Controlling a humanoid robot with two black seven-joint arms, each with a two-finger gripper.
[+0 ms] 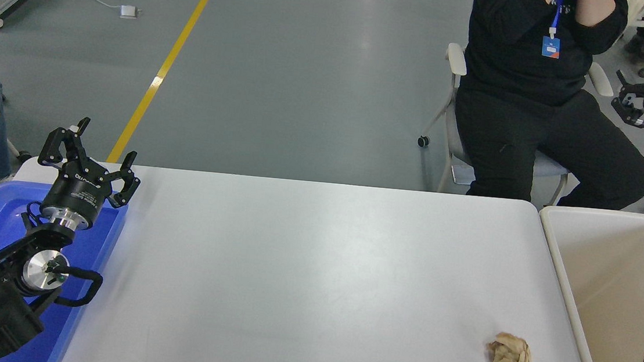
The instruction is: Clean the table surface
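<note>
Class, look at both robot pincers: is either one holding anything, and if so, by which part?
Neither. The left pincer and right pincer are both open and empty; the crumpled paper ball lies untouched on the table surface.

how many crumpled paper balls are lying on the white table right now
1. The crumpled paper ball lies on the table surface near its front right corner, beside the beige bin but not touching it. Nothing in view looks able to hide another.

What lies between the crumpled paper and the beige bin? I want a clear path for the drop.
Nothing visible. The crumpled paper ball sits on the table surface near its right edge, with only bare tabletop between it and the beige bin rim.
</note>
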